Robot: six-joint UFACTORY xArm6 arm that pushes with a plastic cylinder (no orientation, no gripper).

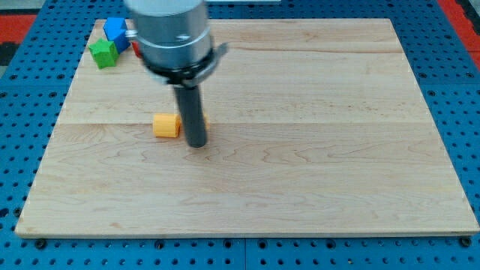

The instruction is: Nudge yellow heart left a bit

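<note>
my tip (197, 143) rests on the wooden board (315, 150) a little to the view's left of the board's middle, at the lower end of a straight dark rod (192, 112) that hangs from a broad grey cylindrical mount (171, 34) near the view's top. there are no jaws here to be wide, narrow or holding anything; the rod simply ends in a blunt point against the wood. just to the view's left of my tip lies the yellow block (166, 125), which reads as orange-yellow in this light, and its right edge sits touching or all but touching the rod (its heart shape cannot be made out from this angle, since it looks like a small rounded chunk). a sliver of the same yellow shows at the rod's right side, partly hidden behind it, and i cannot tell whether it belongs to the same block or to another. well apart from these, in the board's top left corner, a blue block sits nearest the corner, with a green block just below and to its left, the two close together. a bit of red block (136, 49) peeks out beside them, mostly covered by the grey mount. the board lies on a blue pegboard table (22, 112) that frames it on all sides.
</note>
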